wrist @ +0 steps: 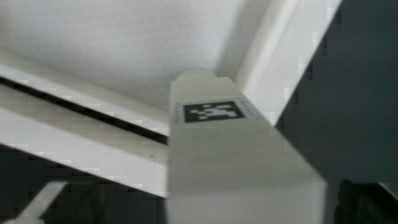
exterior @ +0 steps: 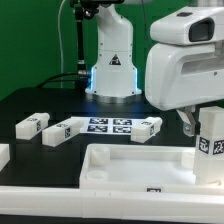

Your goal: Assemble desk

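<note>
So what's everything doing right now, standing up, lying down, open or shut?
Hand: open, holding nothing.
Upright leg: standing on end by the desk top's corner.
Desk top: lying flat, rim up.
Leftmost leg: lying flat on the table.
Leg beside it: lying flat too.
Leg by marker board: lying flat.

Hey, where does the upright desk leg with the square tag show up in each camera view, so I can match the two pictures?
Exterior view: the upright leg stands at the exterior view's far right edge, with its tag facing the camera.
Wrist view: the same leg fills the centre, seen close up along its length, tag showing.
Shared landmark: the desk top, whose white rim lies right beside the leg in both views.
</note>
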Available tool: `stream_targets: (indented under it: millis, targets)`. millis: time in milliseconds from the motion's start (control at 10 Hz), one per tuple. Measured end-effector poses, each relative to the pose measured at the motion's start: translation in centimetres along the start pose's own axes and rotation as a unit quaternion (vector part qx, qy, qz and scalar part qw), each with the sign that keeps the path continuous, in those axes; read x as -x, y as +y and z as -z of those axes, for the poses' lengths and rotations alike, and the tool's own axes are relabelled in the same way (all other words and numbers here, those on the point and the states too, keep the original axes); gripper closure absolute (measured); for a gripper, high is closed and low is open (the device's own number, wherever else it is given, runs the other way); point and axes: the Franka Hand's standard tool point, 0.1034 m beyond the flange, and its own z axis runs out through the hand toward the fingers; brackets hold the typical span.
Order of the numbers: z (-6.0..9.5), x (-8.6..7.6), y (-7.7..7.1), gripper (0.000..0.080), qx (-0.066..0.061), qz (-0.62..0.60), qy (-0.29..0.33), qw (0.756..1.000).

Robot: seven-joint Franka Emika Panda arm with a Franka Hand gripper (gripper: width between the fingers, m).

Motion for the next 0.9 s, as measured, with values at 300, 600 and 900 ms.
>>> stream_targets:
  millis: [300,600,900]
  targets:
    - [-0.01,-0.01,-0.04,0.0409,0.000,-0.002,0.000,1.000]
    - [-0.01,-0.01,-0.04,0.0511,0.000,-0.012,0.000,1.000]
    - [0.10,-0.08,0.04,0.0511,-0.001,-0.116,0.001,0.993]
